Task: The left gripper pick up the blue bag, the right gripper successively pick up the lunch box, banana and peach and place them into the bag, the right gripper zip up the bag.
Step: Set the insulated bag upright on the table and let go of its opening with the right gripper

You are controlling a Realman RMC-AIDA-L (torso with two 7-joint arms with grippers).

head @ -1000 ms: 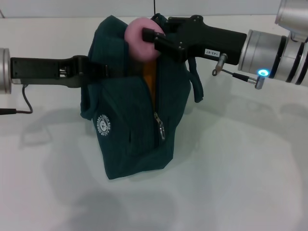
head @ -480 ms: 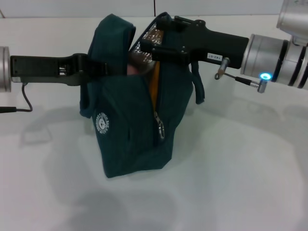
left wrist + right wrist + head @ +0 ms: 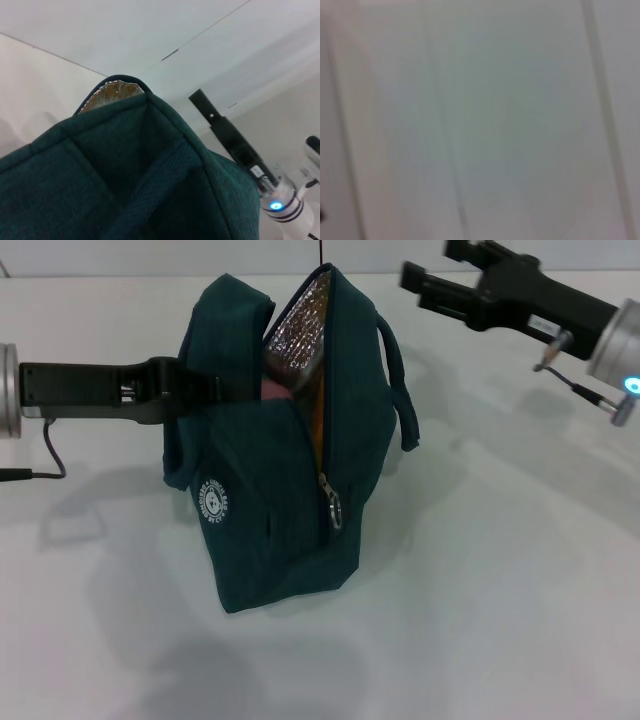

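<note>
Dark teal fabric bag with a foil lining (image 3: 280,500) stands upright at centre of the white desk (image 3: 500,590), mouth open at the top. Left pincer (image 3: 215,388), the plain black claw on a slim arm, comes in from the left and is clamped on the bag's left top edge, holding it up. Right pincer (image 3: 430,282), the black claw with a white label, sits up at far right, clear of the bag, fingers spread and empty. Pink peach (image 3: 275,390) is just visible inside the mouth, a strip of the yellow-orange banana (image 3: 315,420) beside it along the opening; lunch box not visible, presumably lower in the bag. Looks like loading is done, zip step is next. Metal zip pull (image 3: 335,512) hangs low on the near face at the bottom of the opening. Advice: bring the right pincer down to the pull, pinch the tab square, draw it up along the track while the left holds the fabric taut. Watch the banana doesn't foul the teeth.
</note>
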